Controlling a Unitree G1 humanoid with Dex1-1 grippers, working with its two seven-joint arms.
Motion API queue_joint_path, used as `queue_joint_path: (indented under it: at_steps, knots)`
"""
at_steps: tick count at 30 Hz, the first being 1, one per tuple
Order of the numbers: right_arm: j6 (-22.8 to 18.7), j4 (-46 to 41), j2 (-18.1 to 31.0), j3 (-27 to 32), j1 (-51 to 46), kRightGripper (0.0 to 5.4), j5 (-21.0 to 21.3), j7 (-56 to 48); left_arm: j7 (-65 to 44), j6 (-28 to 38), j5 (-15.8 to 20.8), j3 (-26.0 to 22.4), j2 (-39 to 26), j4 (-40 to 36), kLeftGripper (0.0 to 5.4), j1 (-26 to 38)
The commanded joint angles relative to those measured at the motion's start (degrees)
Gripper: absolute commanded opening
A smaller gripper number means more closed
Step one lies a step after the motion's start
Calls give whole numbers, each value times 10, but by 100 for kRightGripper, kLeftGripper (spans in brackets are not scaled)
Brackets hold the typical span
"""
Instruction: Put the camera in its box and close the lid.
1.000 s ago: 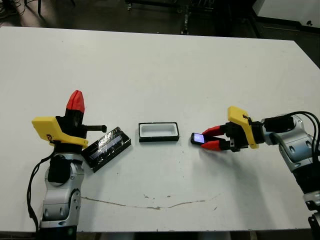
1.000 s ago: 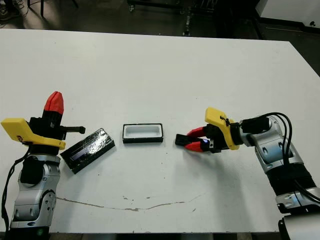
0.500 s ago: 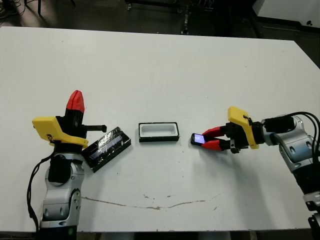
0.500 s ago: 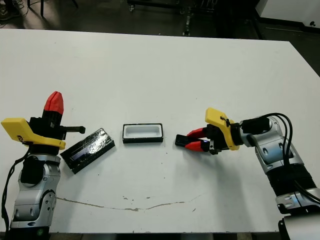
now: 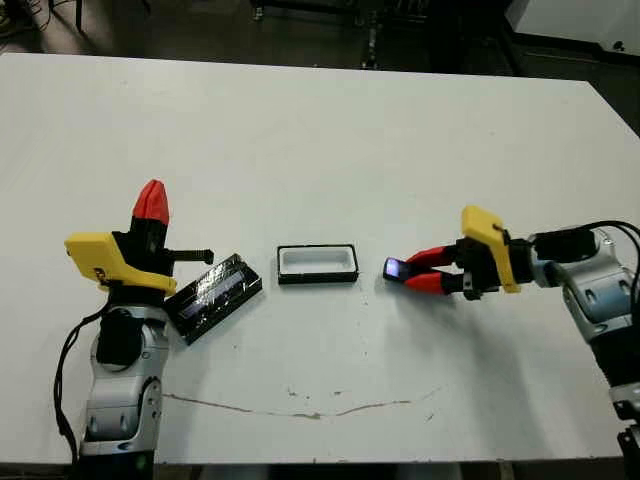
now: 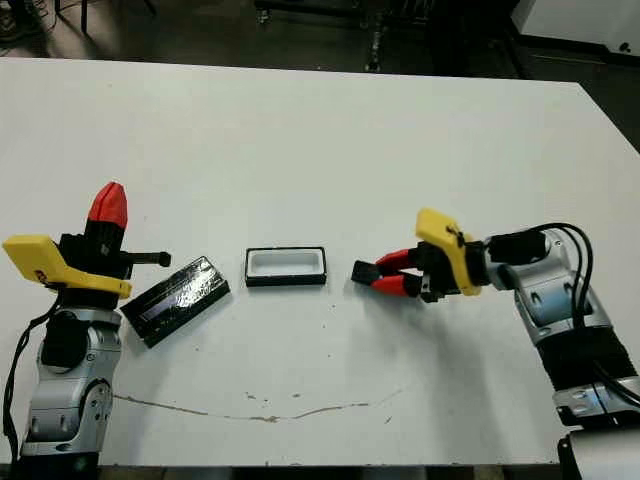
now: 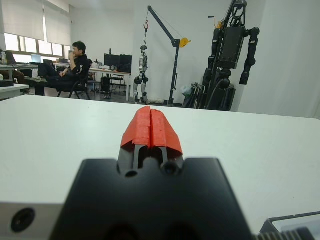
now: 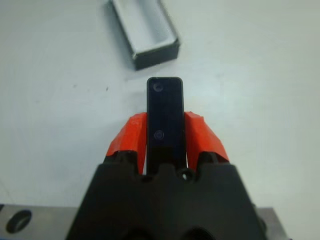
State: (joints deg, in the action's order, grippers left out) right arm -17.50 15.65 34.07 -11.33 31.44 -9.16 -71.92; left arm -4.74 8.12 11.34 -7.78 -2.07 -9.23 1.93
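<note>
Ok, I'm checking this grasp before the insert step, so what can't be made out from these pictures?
- Camera: its rear end is hidden in the right wrist view by the right gripper and its black body.
- Whether the camera is lifted off the table: neither eye view settles it.
- Lid: cut off by the left wrist view's edge.
- Box: its far end is cropped in the right wrist view.

Bright, even light over our white table [image 5: 320, 130].
We see faint shadows beside the box [image 5: 318, 264], and glare streaking the lid [image 5: 213, 296].
</note>
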Motion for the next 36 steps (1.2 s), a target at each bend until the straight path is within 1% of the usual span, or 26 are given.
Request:
queue_joint_path:
  at_steps: [1,4,8,11,13,15,18,20,22,25,28,32,36]
  knots:
    - [-15,-11,2,21,28,169,-24,-1,-2,-6,0,0,-2,2,0,-3]
    - [-47,-14,-1,28,51,169,-46,-10,-2,-3,0,0,-2,4,0,-3]
    - [-69,11,-13,32,86,169,-80,-39,-2,0,-2,0,-1,5,0,-4]
    - [-79,48,-32,30,118,169,-101,-66,1,-4,-4,1,0,3,0,-5]
    - [-78,85,-48,20,145,169,-103,-91,2,-3,-8,3,-2,3,0,-6]
    - [-58,124,-65,11,169,169,-95,-108,2,-2,-10,3,-1,4,0,-6]
    - [-26,175,-88,-8,199,169,-70,-121,3,-2,-10,3,0,4,0,-6]
    - [14,202,-105,-20,215,169,-50,-124,4,-3,-10,2,1,3,0,-7]
    - [33,230,-124,-32,233,169,-35,-130,5,-5,-9,2,1,0,0,-8]
    - [25,277,-151,-48,263,169,-19,-151,9,-5,-15,2,1,-2,0,-10]
    - [26,300,-172,-59,279,169,4,-141,8,1,-13,1,1,2,0,-9]
    - [52,312,-191,-64,285,169,30,-123,7,-3,-8,1,2,-1,0,-10]
    - [64,326,-208,-64,292,169,47,-108,7,1,-11,1,1,4,0,-9]
